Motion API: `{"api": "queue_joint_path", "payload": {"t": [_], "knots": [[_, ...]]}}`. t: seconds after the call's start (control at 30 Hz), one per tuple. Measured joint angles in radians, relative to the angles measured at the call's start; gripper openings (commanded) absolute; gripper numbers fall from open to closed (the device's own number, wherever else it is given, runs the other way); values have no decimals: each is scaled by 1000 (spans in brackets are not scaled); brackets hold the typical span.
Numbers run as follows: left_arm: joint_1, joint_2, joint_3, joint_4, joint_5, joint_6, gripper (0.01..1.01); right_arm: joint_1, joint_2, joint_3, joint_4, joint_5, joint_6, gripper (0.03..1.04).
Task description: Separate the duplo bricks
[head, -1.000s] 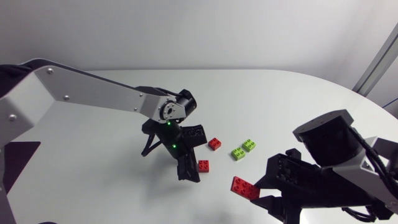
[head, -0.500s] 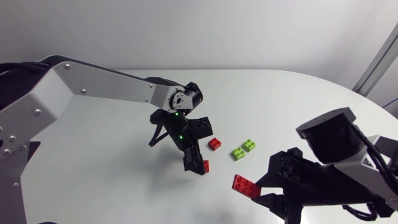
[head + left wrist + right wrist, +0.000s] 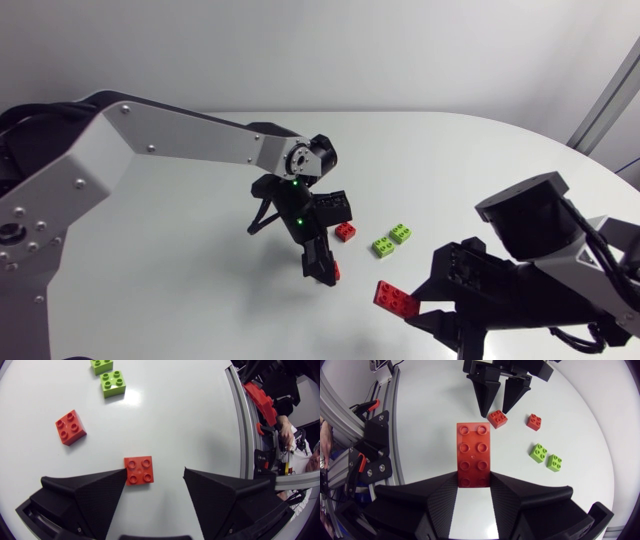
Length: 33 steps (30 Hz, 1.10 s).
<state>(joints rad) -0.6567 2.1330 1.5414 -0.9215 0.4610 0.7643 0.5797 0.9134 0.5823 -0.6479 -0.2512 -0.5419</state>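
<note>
Here, long brick (image 3: 472, 450) in right gripper (image 3: 473, 477); square brick (image 3: 139, 470) within left gripper (image 3: 155, 473)

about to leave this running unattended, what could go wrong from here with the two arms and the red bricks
1. The small red brick sits off-centre, against one finger of the open left end effector; closing may shove or twist it rather than grip it.
2. The right end effector clamps the long red brick only at its near end, so it might pivot or slip.
3. That long brick points towards the left end effector; advancing either arm could cause a knock.
</note>
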Motion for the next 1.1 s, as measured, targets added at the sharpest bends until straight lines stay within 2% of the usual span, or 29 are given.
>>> {"api": "queue_joint_path", "payload": {"t": [0.2,0.53,1.1], "knots": [[2,12,29,-51,60,4,775,-18,0,0,0,-6,-10,387],[4,40,40,-63,66,7,775,-29,0,0,0,-11,-21,387],[23,114,183,-64,5,6,775,-43,0,0,0,-23,-24,387]]}}
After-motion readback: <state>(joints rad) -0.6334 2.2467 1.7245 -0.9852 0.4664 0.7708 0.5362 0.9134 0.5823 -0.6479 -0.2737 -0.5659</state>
